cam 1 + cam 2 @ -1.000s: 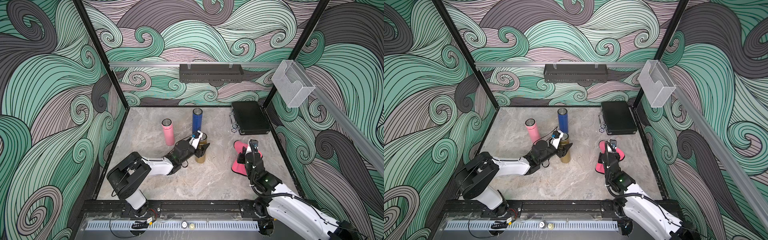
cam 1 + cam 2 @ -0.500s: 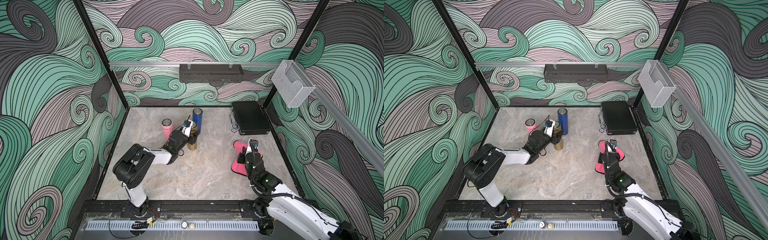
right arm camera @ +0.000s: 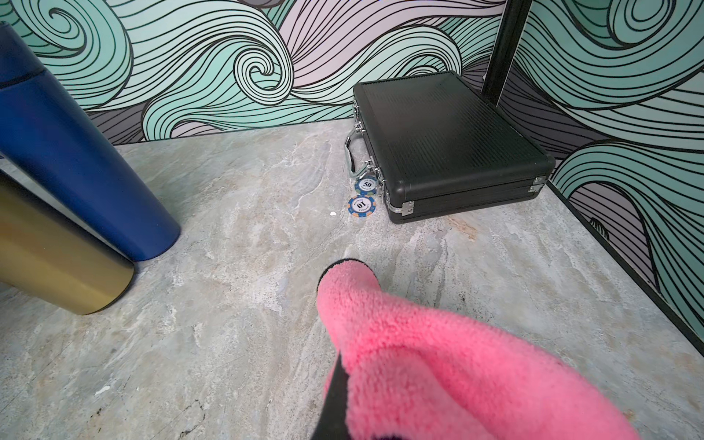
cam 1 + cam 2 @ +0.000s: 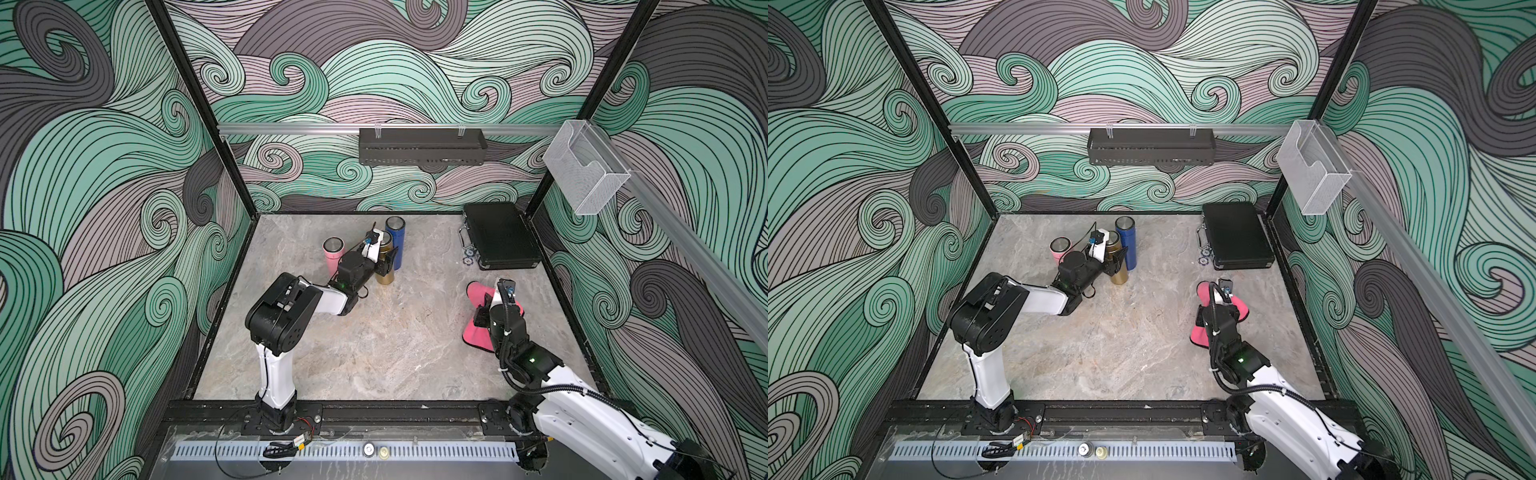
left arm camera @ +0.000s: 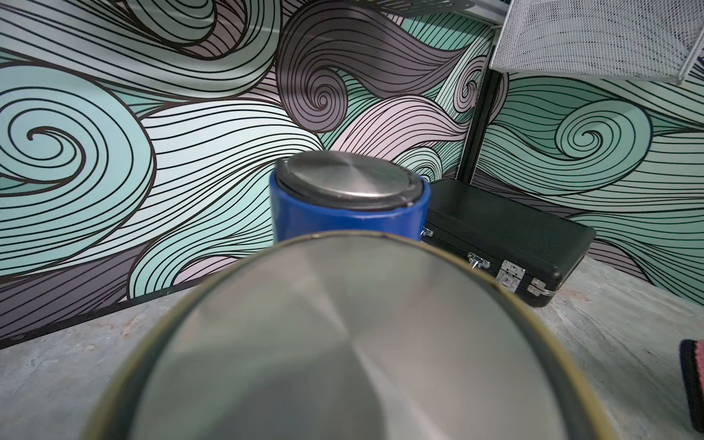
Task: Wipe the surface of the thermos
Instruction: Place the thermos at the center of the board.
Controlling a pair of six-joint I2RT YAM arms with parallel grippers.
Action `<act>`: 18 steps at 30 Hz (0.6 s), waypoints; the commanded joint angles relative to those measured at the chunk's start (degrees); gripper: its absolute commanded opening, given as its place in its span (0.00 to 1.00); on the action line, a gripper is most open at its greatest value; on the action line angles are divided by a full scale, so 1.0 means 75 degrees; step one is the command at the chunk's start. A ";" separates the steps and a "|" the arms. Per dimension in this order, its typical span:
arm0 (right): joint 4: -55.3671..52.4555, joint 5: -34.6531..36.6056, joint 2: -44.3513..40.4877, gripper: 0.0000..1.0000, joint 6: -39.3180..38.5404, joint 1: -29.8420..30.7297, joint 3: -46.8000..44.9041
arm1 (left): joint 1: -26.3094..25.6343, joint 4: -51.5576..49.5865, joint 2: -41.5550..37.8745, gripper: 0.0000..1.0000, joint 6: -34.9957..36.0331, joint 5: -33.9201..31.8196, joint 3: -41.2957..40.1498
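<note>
Three thermoses upright toward the back of the marble table point(image 4: 374, 353): pink thermos point(image 4: 332, 254) nearest the left wall, gold thermos point(image 4: 385, 275) in the middle, blue thermos point(image 4: 395, 245) just beside the gold one on its far side. Clamped around the gold thermos at mid-height, the left gripper point(image 4: 385, 261), one dark finger on each flank of the body, base of the flask down on the table as far as the right wrist view tells. Filling the lower left wrist view, its brushed steel lid point(image 5: 343, 343), close and blurred, with the blue thermos's own top right behind. Well apart, over on the right arm's side of the table, the right gripper point(image 4: 482, 316) pinched tight on a pink cloth point(image 4: 476, 291), fluffy pile bunched and draped beneath the wrist, black hem showing. Cloth clear of every thermos; lower folds perhaps on the table, impossible to tell. Beyond the cloth, in the back right corner, a shut black case point(image 4: 500, 237) lying flat, handle toward the thermoses, two poker chips point(image 3: 362, 205) on the table just beside that handle.
</note>
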 commanded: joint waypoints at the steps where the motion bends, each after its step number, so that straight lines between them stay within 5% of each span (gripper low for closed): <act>1: 0.0180 0.0035 0.0011 0.00 -0.0007 -0.0032 0.0005 | 0.0025 0.0127 0.0120 0.34 0.0082 0.0397 0.0213; 8: 0.0193 0.0031 0.0062 0.00 -0.0004 -0.0046 0.0027 | 0.0018 -0.0167 -0.0163 0.69 0.0035 0.0516 0.0262; 18: 0.0183 -0.0010 0.0100 0.00 -0.0016 -0.0045 0.0041 | 0.0025 -0.0998 -0.0905 0.99 0.0035 0.0449 0.0423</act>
